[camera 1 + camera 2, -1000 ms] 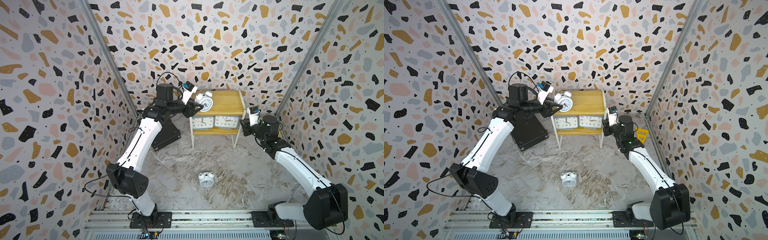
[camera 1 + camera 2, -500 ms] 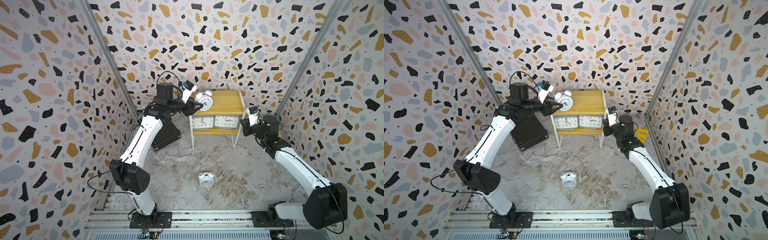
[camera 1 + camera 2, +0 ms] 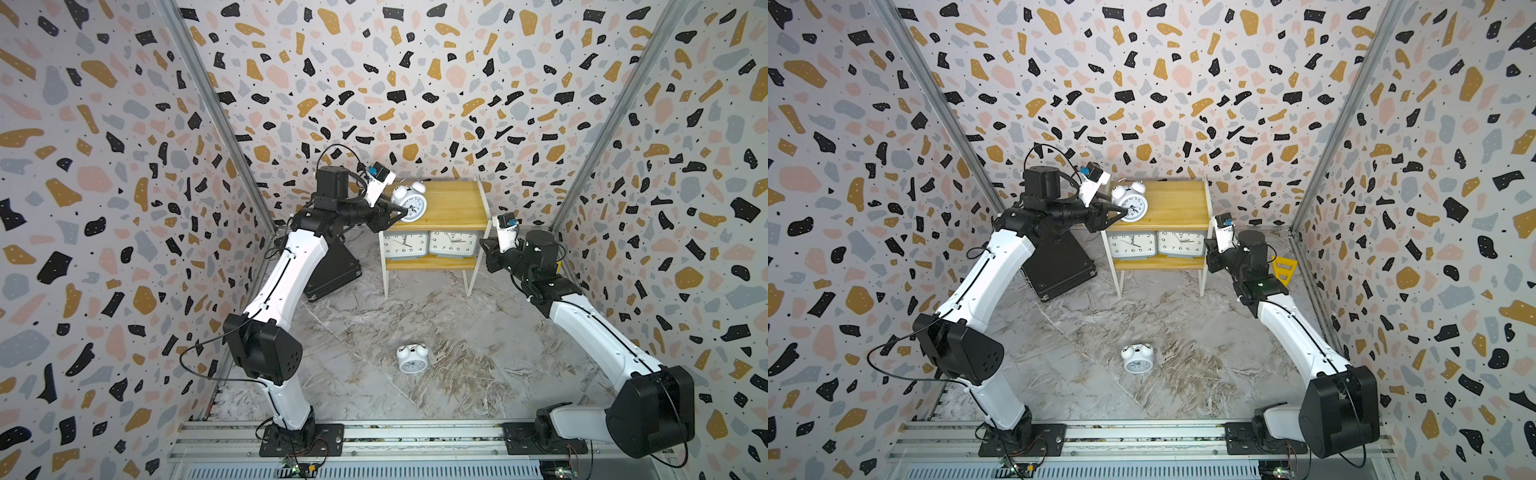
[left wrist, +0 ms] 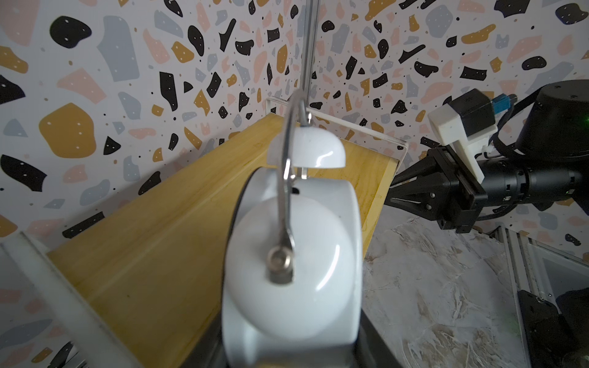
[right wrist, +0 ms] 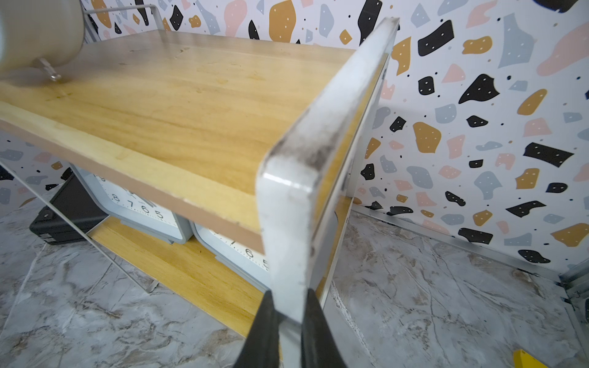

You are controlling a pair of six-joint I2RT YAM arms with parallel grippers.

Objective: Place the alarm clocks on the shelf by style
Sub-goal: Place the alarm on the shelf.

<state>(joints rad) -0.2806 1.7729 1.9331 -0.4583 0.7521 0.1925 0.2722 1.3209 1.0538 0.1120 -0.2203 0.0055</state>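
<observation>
One round white twin-bell alarm clock (image 3: 412,204), likely light and slick, is gripped at its casing by the left gripper (image 3: 400,214) atop the yellowish wooden shelf (image 3: 453,201), itself pinched by the right gripper (image 5: 288,302).

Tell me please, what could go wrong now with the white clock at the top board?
1. The left gripper holds the twin-bell clock at the left edge of the top board of the shelf; released there, it might tip off the edge.
2. The right gripper clamps the side frame of the shelf; any pull could shift it and topple the grey clocks below.
</observation>
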